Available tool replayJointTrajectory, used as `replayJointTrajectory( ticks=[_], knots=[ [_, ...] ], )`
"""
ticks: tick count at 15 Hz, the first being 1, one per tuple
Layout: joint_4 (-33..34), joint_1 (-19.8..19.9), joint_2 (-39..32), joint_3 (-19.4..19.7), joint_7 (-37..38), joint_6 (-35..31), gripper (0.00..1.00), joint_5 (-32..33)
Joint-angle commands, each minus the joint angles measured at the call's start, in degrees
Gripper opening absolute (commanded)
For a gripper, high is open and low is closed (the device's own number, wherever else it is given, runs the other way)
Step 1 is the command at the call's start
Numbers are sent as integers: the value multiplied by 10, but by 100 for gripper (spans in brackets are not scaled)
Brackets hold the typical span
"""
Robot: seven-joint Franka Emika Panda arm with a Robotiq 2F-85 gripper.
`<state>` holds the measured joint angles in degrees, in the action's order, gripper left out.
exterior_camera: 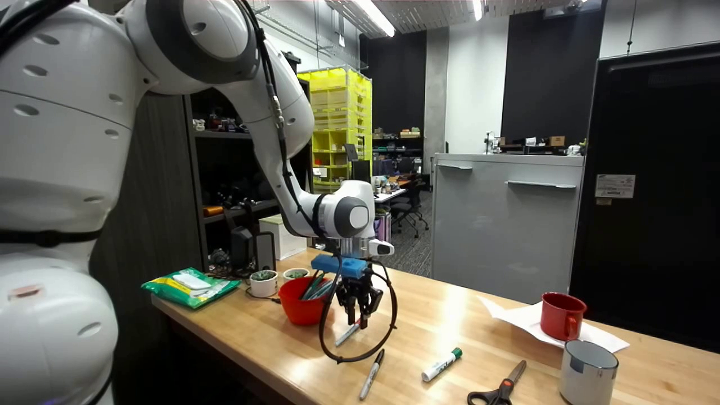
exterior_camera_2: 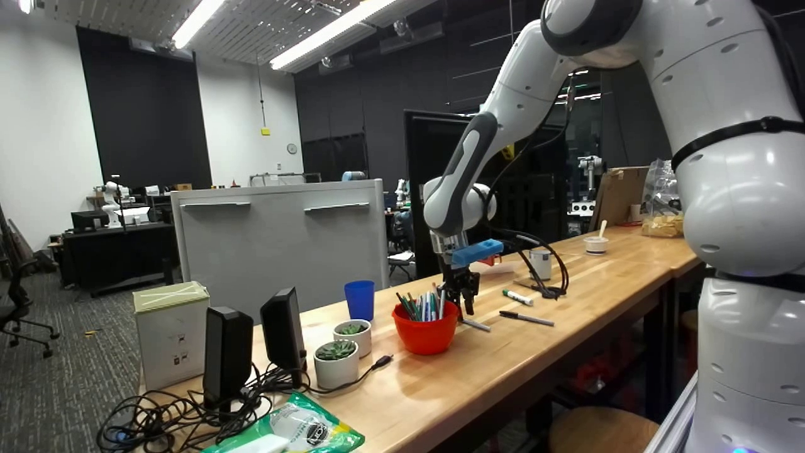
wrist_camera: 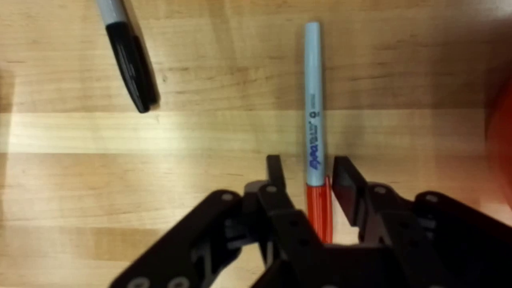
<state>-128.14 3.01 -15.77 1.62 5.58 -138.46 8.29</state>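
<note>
Several pens (exterior_camera_2: pixel 429 306) are in the red bowl (exterior_camera_2: pixel 426 338); still out: black-capped marker (exterior_camera: pixel 372 375), green-capped marker (exterior_camera: pixel 442 364) and, between the long edges of the desk (exterior_camera_2: pixel 402 390), the red-capped marker (wrist_camera: pixel 315 130), ungripped inside the spread gripper (wrist_camera: pixel 307 163).

Below the matt claw (wrist_camera: pixel 307 168), the red-capped marker (wrist_camera: pixel 314 132) looks smooth plastic. The tabletop (wrist_camera: pixel 200 132) under both is glossy wood.

In the wrist view, a marker (wrist_camera: pixel 315 120) lies right of centre, a pen (wrist_camera: pixel 127 64) upper left, a bowl (wrist_camera: pixel 503 152) far right.
</note>
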Motion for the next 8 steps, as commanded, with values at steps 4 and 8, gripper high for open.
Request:
replayJointTrajectory(
  ticks=[4, 8],
  knots=[
    [3, -6, 25, 2, -20, 3, 90, -14],
    [20, -8, 55, 3, -16, 2, 100, -10]
  ],
)
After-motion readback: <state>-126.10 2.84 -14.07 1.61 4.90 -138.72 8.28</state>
